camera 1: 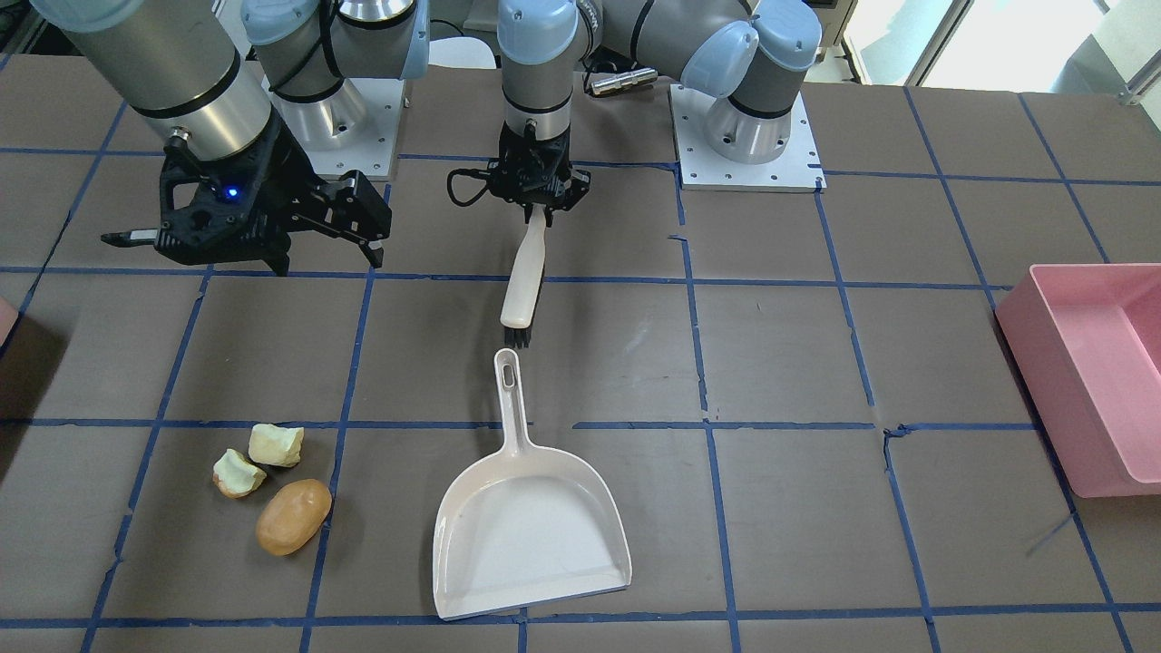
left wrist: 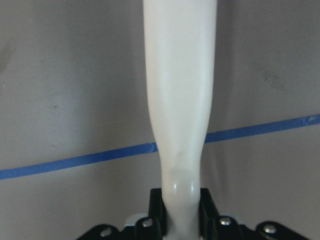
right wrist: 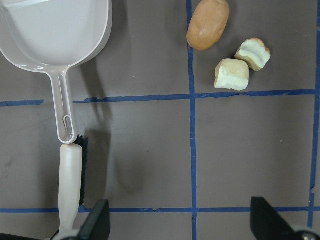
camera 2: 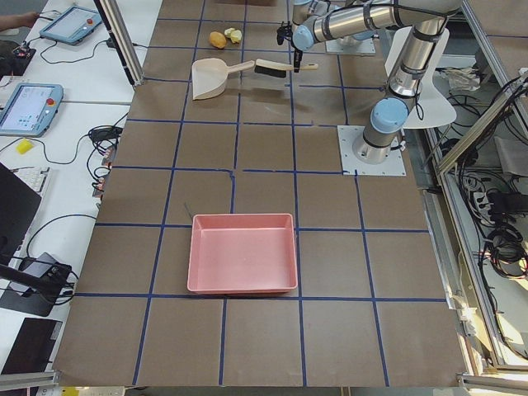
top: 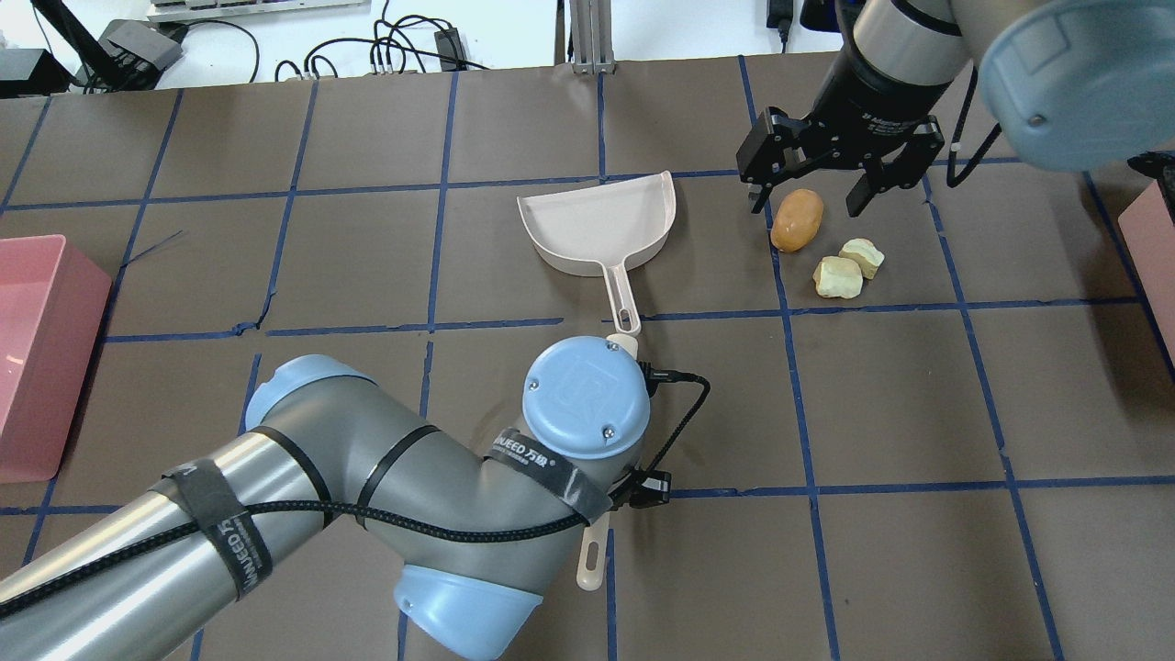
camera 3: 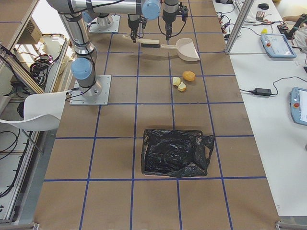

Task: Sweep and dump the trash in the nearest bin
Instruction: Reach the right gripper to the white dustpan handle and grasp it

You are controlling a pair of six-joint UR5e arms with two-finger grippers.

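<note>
You have the left gripper pinched on the handle of the white plastic brush. Its black bristles point toward the off-white plastic dustpan, with the brush tip just beside the end of the dustpan's handle. The dustpan lies flat on the brown, blue-taped surface.

Your right gripper hangs above the surface with its fingers spread wide and nothing between them. The trash lies apart from it, on the operators' side. It is the orange-brown potato-shaped lump and the two pale yellow-green bitten chunks, clustered close together. In the right wrist view all three sit at the top of the frame, ahead of the fingers, with the dustpan well off to one side.

The pink plastic bin lined with a black bag is at the robot's right end, near the trash. The large pink rectangular tub sits at the opposite end, well apart from everything else.
</note>
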